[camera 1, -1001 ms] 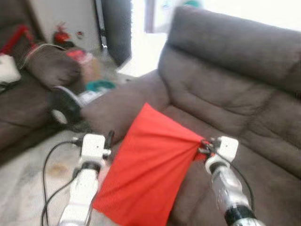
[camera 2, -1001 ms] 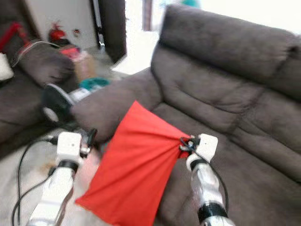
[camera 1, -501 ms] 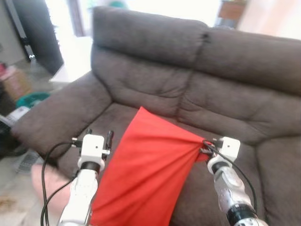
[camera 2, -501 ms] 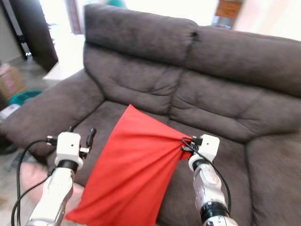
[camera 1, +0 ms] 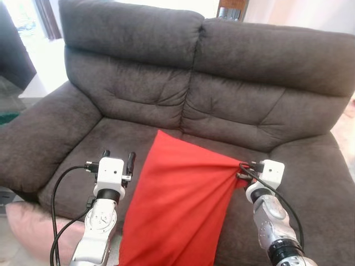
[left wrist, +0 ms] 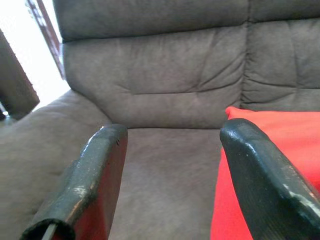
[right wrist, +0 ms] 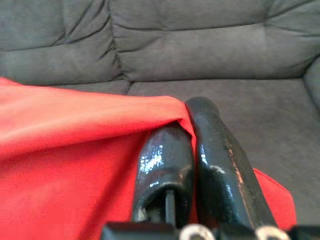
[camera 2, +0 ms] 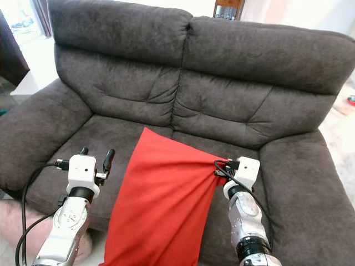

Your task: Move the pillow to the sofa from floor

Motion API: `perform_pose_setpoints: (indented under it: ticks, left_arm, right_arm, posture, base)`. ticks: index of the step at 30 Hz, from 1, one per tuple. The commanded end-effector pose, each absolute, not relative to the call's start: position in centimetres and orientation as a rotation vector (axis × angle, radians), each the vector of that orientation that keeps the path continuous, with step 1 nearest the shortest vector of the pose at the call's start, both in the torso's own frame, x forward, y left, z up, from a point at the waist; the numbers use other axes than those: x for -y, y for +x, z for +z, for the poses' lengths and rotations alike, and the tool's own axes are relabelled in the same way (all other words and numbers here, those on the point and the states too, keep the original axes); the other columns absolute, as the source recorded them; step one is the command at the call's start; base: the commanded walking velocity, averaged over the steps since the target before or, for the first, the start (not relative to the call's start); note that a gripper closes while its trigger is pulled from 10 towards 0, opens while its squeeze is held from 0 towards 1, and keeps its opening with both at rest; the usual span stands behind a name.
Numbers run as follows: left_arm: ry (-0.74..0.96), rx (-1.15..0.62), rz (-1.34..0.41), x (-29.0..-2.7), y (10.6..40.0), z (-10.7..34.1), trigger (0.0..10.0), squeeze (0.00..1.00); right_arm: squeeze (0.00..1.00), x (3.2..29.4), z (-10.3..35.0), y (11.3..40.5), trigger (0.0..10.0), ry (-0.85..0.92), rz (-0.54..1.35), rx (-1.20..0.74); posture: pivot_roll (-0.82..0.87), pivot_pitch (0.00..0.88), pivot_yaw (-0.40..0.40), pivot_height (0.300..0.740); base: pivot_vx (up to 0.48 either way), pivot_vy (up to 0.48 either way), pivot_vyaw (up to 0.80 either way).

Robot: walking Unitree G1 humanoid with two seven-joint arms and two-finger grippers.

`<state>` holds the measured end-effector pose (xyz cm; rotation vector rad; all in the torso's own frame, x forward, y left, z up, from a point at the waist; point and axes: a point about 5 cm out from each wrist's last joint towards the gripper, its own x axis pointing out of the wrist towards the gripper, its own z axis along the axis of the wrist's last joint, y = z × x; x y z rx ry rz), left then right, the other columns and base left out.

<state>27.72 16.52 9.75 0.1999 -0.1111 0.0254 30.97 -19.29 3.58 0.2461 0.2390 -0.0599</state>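
Left eye view. Item: red pillow [camera 1: 177, 205], hanging in front of the dark grey sofa [camera 1: 138, 39], its upper edge level with the seat, its lower part dropping past the seat front. You hold it by one bunched corner in the right pincer [camera 1: 242, 170], closed on the cloth. The fabric pulls into folds toward that corner and the rest hangs flat and slack, so judge it light, soft and limp, with little stuffing to stiffen it. The left pincer [camera 1: 117, 160] stands open just beside the pillow's other edge, holding nothing. A pale pink cushion [camera 1: 33, 227] lies on the floor by the sofa's arm.

Right eye view. Same arrangement: the pillow hangs between your two arms over the seat cushion.

Left wrist view. The two black fingers [left wrist: 95, 175] are spread wide, sofa seat and backrest between them; the pillow's red edge lies right behind one fingertip. You could take a second hold on this near edge, which would steady the swing.

Right wrist view. Both fingers are pressed together with red cloth pinched between them. A one-corner pinch on thin fabric may slip; gather more material if you regrip.
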Motion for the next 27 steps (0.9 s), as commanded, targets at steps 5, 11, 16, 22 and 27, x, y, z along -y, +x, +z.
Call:
perform_pose_setpoints:
  ticks: [5,11,16,22,27]
  left_arm:
    - [0.124,0.085,-0.018,-16.9,27.7,9.7,10.0,0.00]
    - [0.111,0.060,-0.129,-17.5,27.8,10.2,10.0,0.00]
    - [0.057,0.041,-0.180,-17.9,28.0,10.5,10.0,0.00]
    - [0.024,0.026,-0.251,-17.2,28.1,10.8,10.0,0.00]
    - [-0.023,-0.001,-0.308,-16.9,27.9,10.8,10.0,0.00]
  right_arm:
    - [0.00,18.7,5.7,32.2,10.0,0.045,0.129,-0.188]
    - [0.00,19.4,4.3,31.4,10.0,-0.181,0.295,-0.326]
    - [0.00,20.4,3.0,30.3,10.0,-0.346,0.421,-0.466]
    - [0.00,20.6,1.5,28.6,10.0,-0.459,0.557,-0.584]
    - [0.00,21.2,0.7,27.7,10.0,-0.528,0.601,-0.672]
  posture:
    - [0.15,0.009,-0.071,0.740]
    - [0.15,0.015,-0.076,0.740]
    - [0.15,0.016,-0.077,0.740]
    - [0.14,0.015,-0.076,0.740]
    - [0.14,0.014,-0.076,0.740]
  base:
    - [0.000,0.000,0.00]
    - [0.000,0.000,0.00]
    - [0.000,0.000,0.00]
    - [0.000,0.000,0.00]
    - [0.000,0.000,0.00]
